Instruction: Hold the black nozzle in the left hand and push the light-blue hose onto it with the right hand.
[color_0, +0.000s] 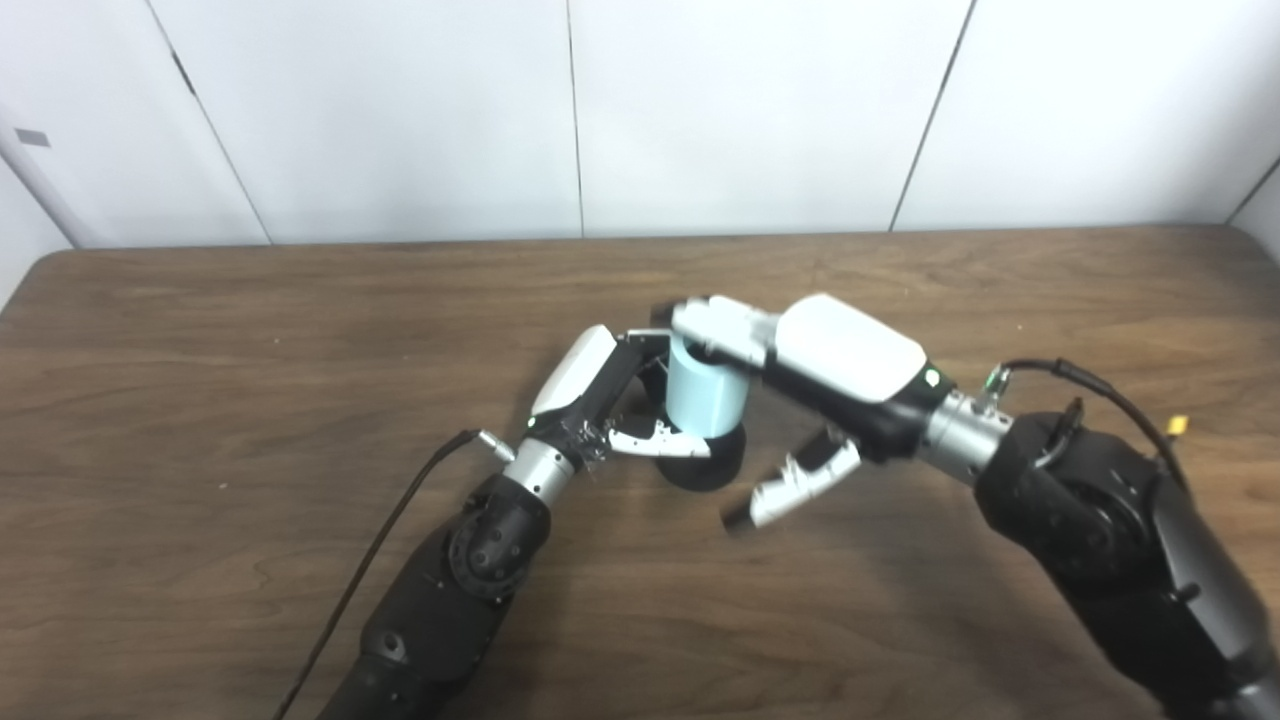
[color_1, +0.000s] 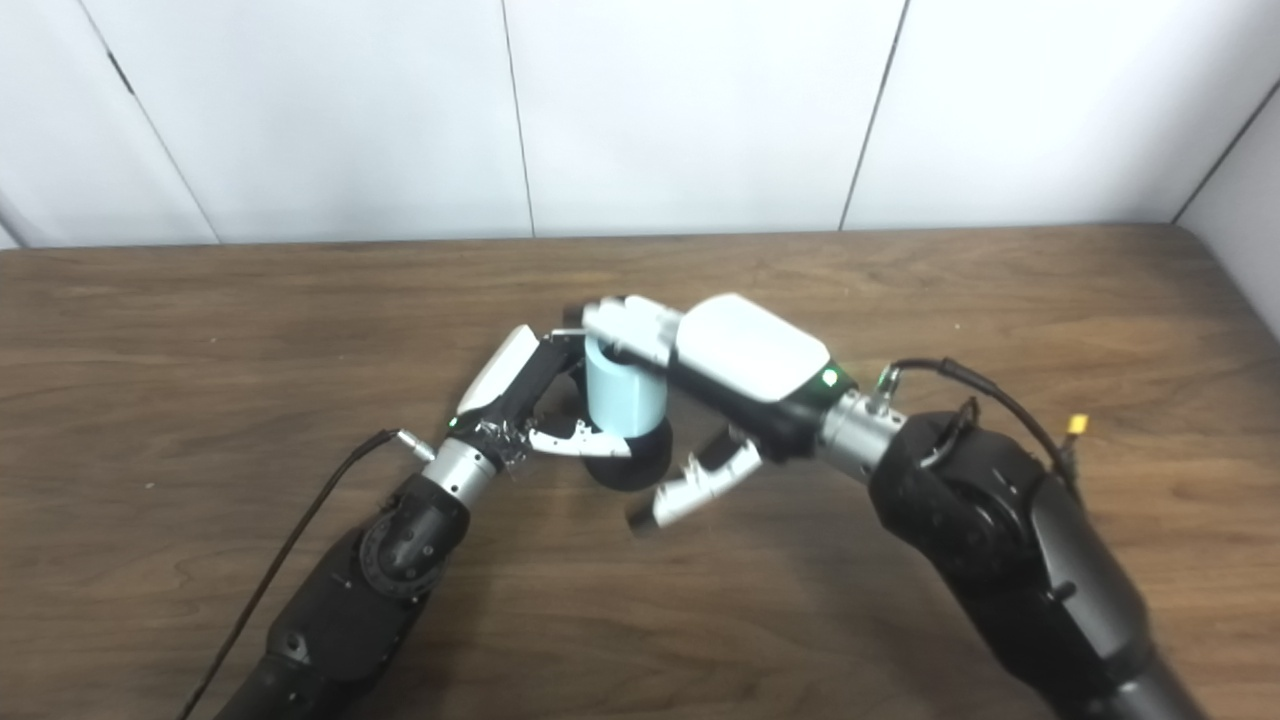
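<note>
Light-blue hose (color_0: 706, 396) stands upright on the black nozzle (color_0: 706, 464) mid-table, left hand (color_0: 590, 395) clasping the nozzle, right hand (color_0: 800, 370) with fingers draped over the hose top, thumb loose; best pressed straight down, nozzle braced.

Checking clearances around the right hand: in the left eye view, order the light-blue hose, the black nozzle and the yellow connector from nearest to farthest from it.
From the right hand:
1. Light-blue hose, under its fingers.
2. Black nozzle, below the hose.
3. Yellow connector, far right by the forearm.
</note>
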